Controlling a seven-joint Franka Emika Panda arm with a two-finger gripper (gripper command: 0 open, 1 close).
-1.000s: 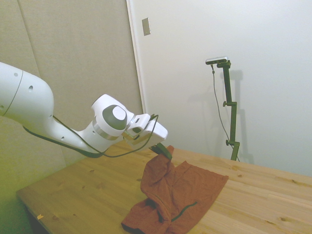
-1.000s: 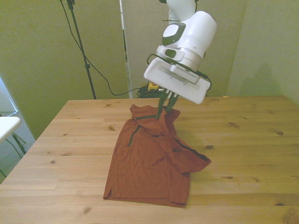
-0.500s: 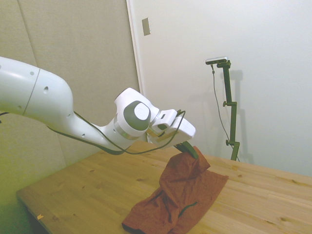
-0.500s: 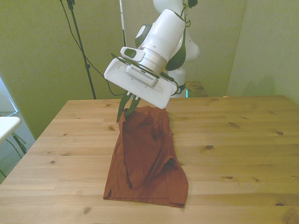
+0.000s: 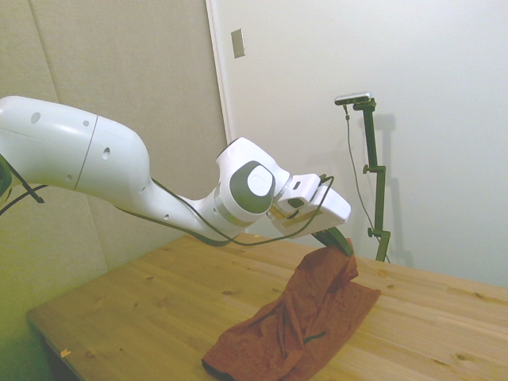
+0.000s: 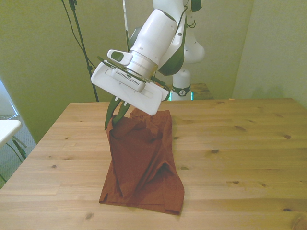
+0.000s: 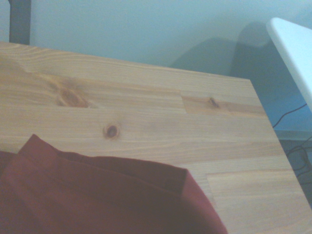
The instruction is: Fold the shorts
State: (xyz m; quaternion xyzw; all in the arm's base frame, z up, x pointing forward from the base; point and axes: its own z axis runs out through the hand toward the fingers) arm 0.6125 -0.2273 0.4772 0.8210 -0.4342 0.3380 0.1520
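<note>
Rust-orange, soft, wrinkled fabric shorts (image 6: 141,163) in the centre-left of the front view, one edge lifted off the pale knotty wooden tabletop (image 6: 240,158), the rest draped down to a heap near the lower edge of the frame. White two-finger hand (image 6: 113,115) with dark green fingers, tilted, closed on the raised top edge of the shorts, upper left of the cloth in the front view.

Side view: same hand (image 5: 340,243) right of centre, pinching the highest corner of the shorts (image 5: 305,325), fabric sloping from there down toward the lower middle of the frame. Short dark zipper line (image 5: 314,337) visible only here, low on the cloth; hidden in the front view by the hanging fold.

Wrist view: only a blurred hemmed corner of the shorts (image 7: 97,195) at the bottom left, lying on bare planks of the tabletop (image 7: 146,112) with a few dark knots; hand itself out of frame.

Front view: white rounded edge of another piece of furniture (image 6: 7,129) at the far left, off the tabletop, and black cables (image 6: 103,76) hanging along the green wall in the upper left. Side view alone: small grey wall plate (image 5: 237,43) at the top centre. Bulky white arm (image 5: 119,171) covering much of the left half of the side view.
</note>
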